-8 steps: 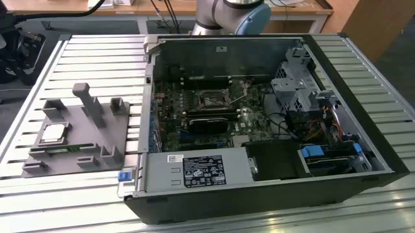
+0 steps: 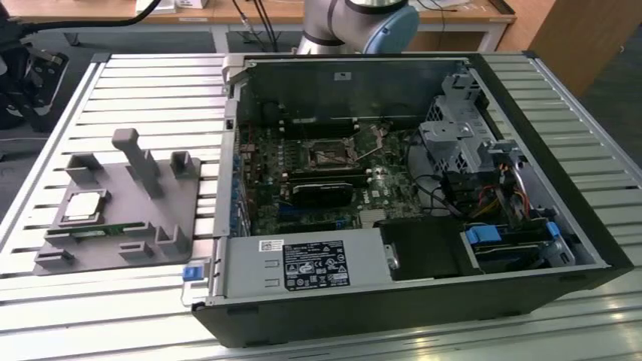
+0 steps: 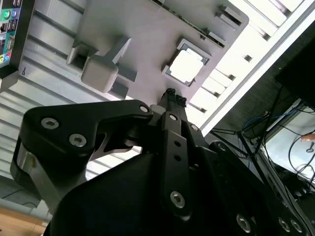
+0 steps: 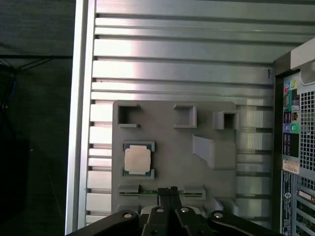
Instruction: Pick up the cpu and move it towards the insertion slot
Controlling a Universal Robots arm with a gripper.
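No print legible, black label (image 2: 317, 272) of pale symbols and small white sticker (image 2: 272, 244) on the grey power supply (image 2: 246, 272), characters too small to read, pale sticker (image 4: 290, 167) on the computer case (image 4: 306, 123), unreadable

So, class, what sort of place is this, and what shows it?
Probably a robotics lab bench set up for computer assembly: a robot arm, an open computer case on a slatted metal table, and a chip in a grey holder plate.
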